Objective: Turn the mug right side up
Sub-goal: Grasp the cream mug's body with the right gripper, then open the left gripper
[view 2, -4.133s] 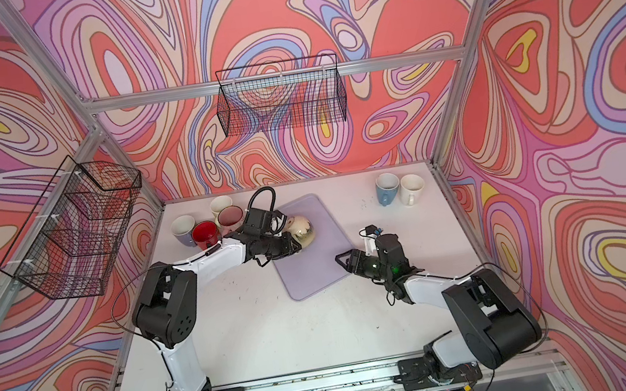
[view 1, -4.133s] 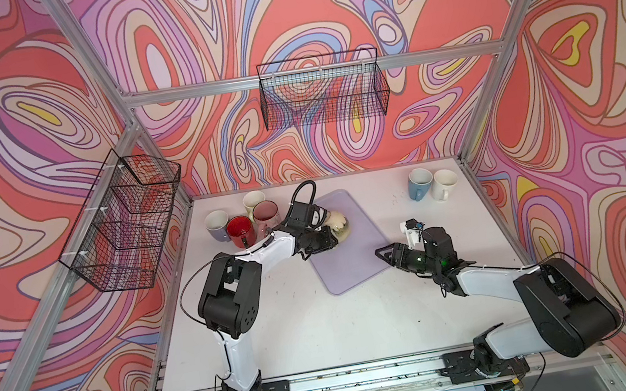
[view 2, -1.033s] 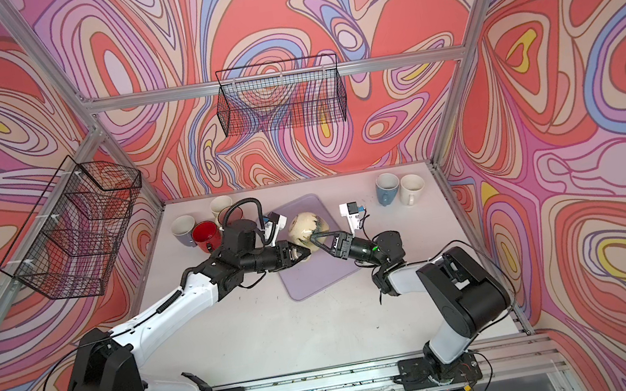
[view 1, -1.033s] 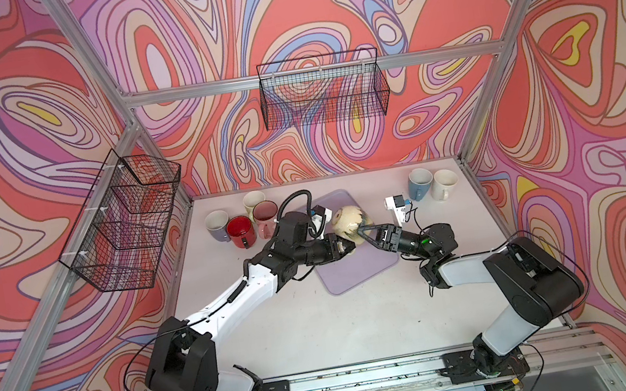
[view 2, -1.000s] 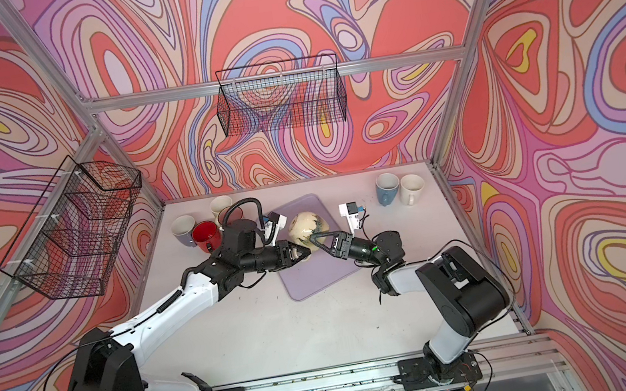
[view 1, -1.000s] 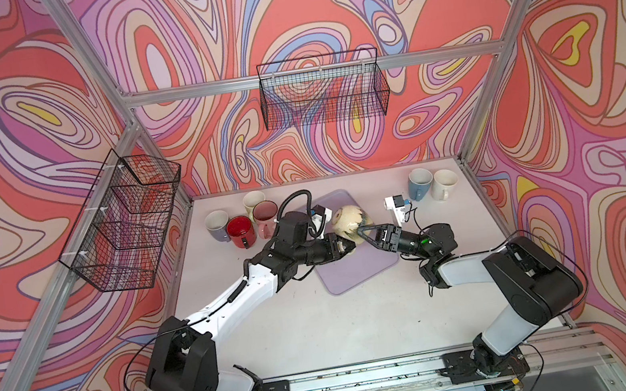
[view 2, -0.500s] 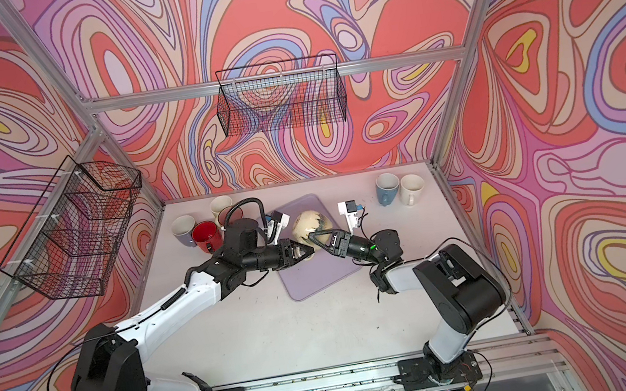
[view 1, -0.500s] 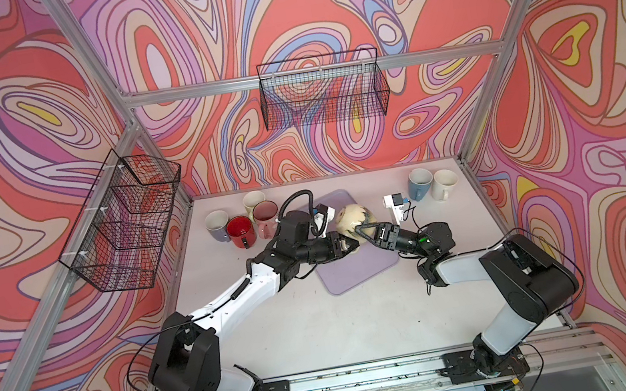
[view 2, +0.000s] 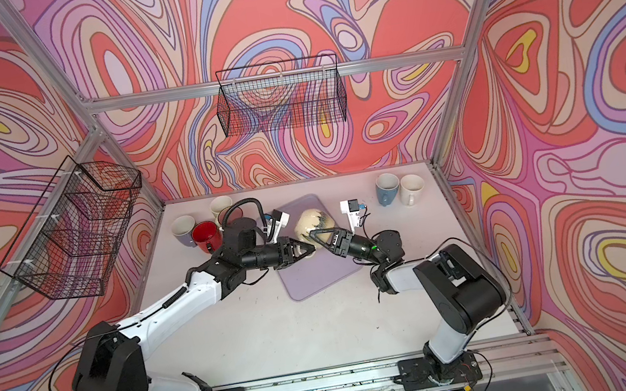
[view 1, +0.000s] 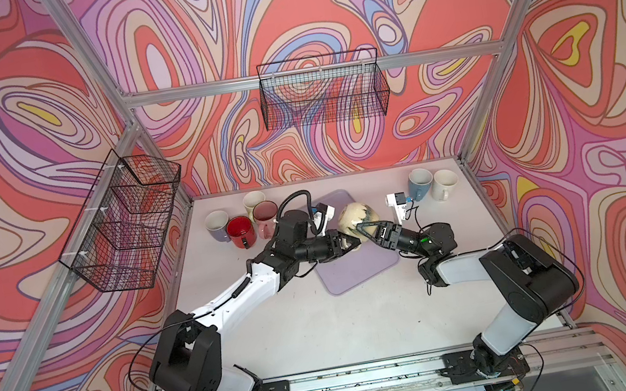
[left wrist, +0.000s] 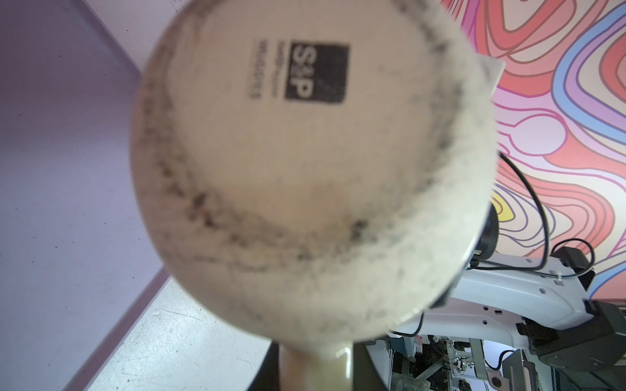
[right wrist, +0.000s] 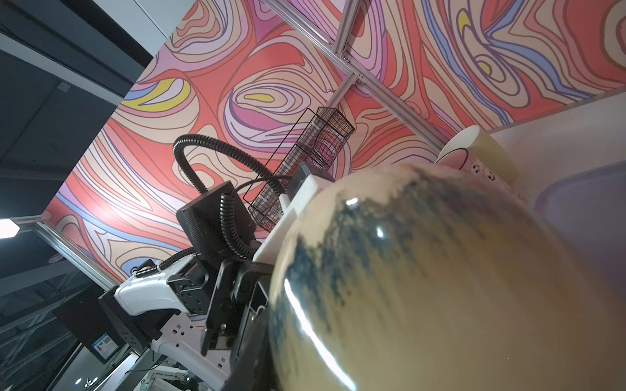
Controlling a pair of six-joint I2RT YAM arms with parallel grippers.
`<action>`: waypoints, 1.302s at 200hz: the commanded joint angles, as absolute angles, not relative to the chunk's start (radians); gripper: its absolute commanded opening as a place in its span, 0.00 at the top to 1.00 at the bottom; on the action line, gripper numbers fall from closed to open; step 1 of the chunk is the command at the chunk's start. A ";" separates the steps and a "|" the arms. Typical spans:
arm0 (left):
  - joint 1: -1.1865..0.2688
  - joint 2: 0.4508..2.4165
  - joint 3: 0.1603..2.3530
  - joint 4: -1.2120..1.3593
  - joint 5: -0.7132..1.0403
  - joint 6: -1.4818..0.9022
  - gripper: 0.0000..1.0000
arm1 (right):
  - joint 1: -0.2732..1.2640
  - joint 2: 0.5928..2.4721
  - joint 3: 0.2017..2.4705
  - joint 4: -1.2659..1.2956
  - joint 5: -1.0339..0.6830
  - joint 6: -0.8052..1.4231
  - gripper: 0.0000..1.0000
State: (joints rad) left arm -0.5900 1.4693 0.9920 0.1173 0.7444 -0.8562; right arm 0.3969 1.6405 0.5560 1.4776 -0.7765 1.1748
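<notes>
1. Over the far part of the lilac mat, in a top view, the cream mug is hanging tipped on its side. The left gripper is clamping its handle from the left. The right gripper is resting one finger across the mug's body, and its grip cannot be judged.
2. Between the left gripper and the right gripper, in a top view, the mug is sitting over the mat.
3. Up close in the left wrist view, the mug's stamped base is filling the frame. Its handle is running down between dark fingers, with the mat and the pale table behind.
4. Close against the right wrist lens, the mug's glossy, dark-streaked side is crowding the view and hiding this gripper's own fingers. The left arm is standing behind it.
</notes>
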 commanded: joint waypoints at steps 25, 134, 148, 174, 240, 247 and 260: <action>-0.599 1.484 0.986 0.184 0.639 -0.776 0.83 | 0.429 1.634 0.547 1.490 -0.813 1.191 1.00; -0.577 1.475 0.959 0.170 0.617 -0.769 0.56 | 0.427 1.684 0.541 1.489 -0.804 1.187 1.00; -0.566 1.463 0.952 0.163 0.611 -0.766 0.55 | 0.427 1.697 0.542 1.489 -0.802 1.184 1.00; -0.544 1.437 0.943 0.144 0.613 -0.758 0.54 | 0.428 1.721 0.545 1.490 -0.799 1.185 1.00; -0.480 1.365 0.930 0.067 0.595 -0.710 0.50 | 0.428 1.754 0.545 1.489 -0.795 1.189 1.00; -0.474 1.355 0.930 0.052 0.591 -0.699 0.48 | 0.427 1.759 0.545 1.486 -0.793 1.192 1.00; -0.463 1.337 0.935 0.020 0.581 -0.680 0.46 | 0.427 1.766 0.545 1.484 -0.790 1.196 1.00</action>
